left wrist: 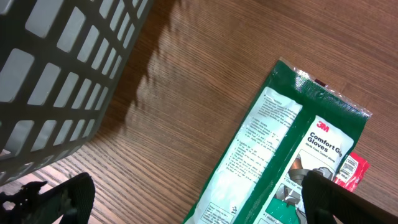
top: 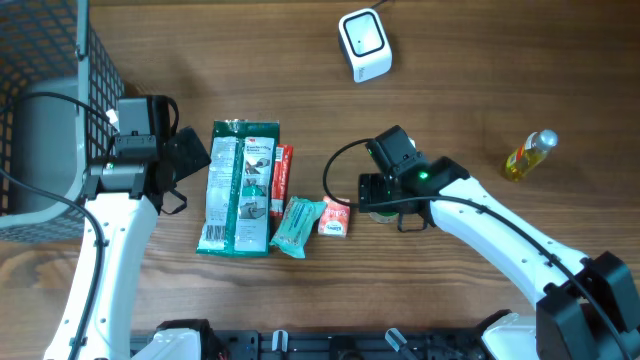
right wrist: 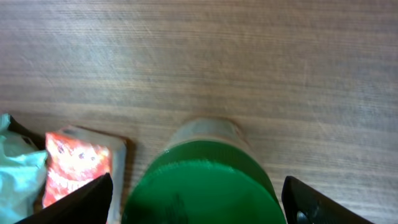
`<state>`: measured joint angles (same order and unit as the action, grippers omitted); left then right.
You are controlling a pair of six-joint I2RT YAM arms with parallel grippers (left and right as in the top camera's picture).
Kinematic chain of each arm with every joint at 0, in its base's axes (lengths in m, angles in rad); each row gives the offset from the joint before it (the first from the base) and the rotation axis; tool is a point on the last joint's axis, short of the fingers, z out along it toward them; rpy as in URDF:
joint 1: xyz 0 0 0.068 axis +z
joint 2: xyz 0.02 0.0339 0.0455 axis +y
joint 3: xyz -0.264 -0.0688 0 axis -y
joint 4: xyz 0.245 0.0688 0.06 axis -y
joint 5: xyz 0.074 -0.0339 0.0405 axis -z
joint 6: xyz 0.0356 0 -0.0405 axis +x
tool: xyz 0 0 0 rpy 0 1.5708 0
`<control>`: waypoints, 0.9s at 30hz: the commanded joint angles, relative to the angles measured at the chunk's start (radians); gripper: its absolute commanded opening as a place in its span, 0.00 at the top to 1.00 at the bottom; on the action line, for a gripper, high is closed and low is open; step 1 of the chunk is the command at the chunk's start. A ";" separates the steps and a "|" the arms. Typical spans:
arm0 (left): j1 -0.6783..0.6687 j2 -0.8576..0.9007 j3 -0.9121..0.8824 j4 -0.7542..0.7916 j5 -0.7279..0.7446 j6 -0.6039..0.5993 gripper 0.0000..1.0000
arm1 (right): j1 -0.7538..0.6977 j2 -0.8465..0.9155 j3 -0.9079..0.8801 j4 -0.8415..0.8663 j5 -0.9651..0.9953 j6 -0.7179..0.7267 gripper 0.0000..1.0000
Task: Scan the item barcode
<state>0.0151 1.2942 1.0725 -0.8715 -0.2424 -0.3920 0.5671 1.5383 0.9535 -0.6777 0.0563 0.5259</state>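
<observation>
A white barcode scanner (top: 363,44) stands at the back of the table. My right gripper (top: 380,195) (right wrist: 199,202) is open and straddles a green-lidded jar (right wrist: 202,186); a small gap shows on each side between fingers and lid. From overhead the jar is almost hidden under the gripper. My left gripper (top: 190,160) (left wrist: 199,199) is wide open, high over the left edge of a green-and-white glove pack (top: 240,187) (left wrist: 280,149), holding nothing. One left finger (left wrist: 62,196) is over bare wood, the other is over the pack. No barcode is legible in any view.
A red pack (top: 283,180) (left wrist: 351,169) lies under the glove pack's right edge. A teal packet (top: 298,226) (right wrist: 15,174) and a small red packet (top: 335,217) (right wrist: 74,165) lie left of the jar. A plastic basket (top: 40,60) (left wrist: 56,68) stands far left, a yellow bottle (top: 528,155) at the right.
</observation>
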 commanded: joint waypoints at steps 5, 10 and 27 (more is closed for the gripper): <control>0.004 0.004 0.009 0.002 -0.013 -0.013 0.00 | 0.002 0.016 -0.067 0.068 0.026 -0.010 0.13; 0.004 0.004 0.009 0.002 -0.013 -0.013 0.00 | 0.002 0.016 -0.084 0.088 0.026 -0.029 0.16; 0.004 0.004 0.009 0.002 -0.013 -0.013 0.00 | 0.002 0.016 -0.084 0.087 0.023 -0.029 0.31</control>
<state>0.0154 1.2942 1.0725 -0.8715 -0.2424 -0.3920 0.5671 1.5391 0.8761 -0.5945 0.0647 0.4992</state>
